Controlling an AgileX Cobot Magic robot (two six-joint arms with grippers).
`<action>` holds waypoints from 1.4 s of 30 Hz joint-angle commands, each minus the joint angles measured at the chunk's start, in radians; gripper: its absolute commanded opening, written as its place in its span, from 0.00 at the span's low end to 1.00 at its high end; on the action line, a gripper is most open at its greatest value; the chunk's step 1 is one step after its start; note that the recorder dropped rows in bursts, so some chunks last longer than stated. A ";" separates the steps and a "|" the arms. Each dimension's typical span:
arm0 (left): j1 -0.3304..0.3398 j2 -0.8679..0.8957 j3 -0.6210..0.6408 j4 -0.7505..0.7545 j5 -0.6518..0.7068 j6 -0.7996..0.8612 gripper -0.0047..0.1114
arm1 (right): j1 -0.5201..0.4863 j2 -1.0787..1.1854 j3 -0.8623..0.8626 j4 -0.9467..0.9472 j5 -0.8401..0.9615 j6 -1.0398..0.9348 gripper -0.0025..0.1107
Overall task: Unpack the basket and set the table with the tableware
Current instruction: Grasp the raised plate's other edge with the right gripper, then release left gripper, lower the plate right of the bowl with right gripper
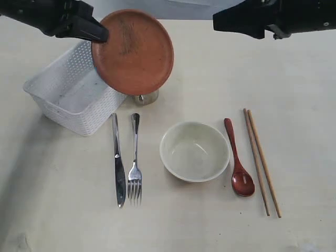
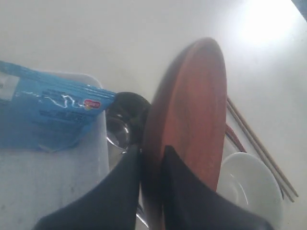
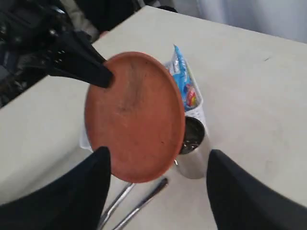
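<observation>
Exterior view, item 1: reddish-brown round plate (image 1: 134, 50), pos. in the air, tilted steeply, above the far right corner of the white perforated plastic basket (image 1: 68, 97) and the shiny steel cup (image 1: 146, 97) standing just beside it. Holder: left gripper (image 2: 151, 154), pinching the plate's rim, one finger on each face. Other arm: right gripper (image 3: 158, 155), jaws spread wide, nothing btwn them, facing the plate but apart from it. Laid out on the pale cream table (image 1: 294, 105): steel knife (image 1: 118, 168) and steel fork (image 1: 135, 168) side by side, cream round bowl (image 1: 194, 152), dark red spoon (image 1: 239, 168), wooden chopsticks (image 1: 261, 163). Blue snack packet (image 2: 43, 112) lies in the basket; leave it. Handling note: the step looks like carrying the plate to its place, poss. w/ a hand-off. A rim pinch is thin, so go slow, pass clear of the cup, level the plate before lowering, and let go only once it's flat on bare table. If handing off, get the right jaws onto the opposite rim first.
</observation>
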 commanded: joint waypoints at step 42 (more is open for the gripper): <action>-0.130 0.061 -0.001 -0.384 0.045 0.316 0.04 | 0.011 0.206 -0.003 0.222 0.233 -0.177 0.02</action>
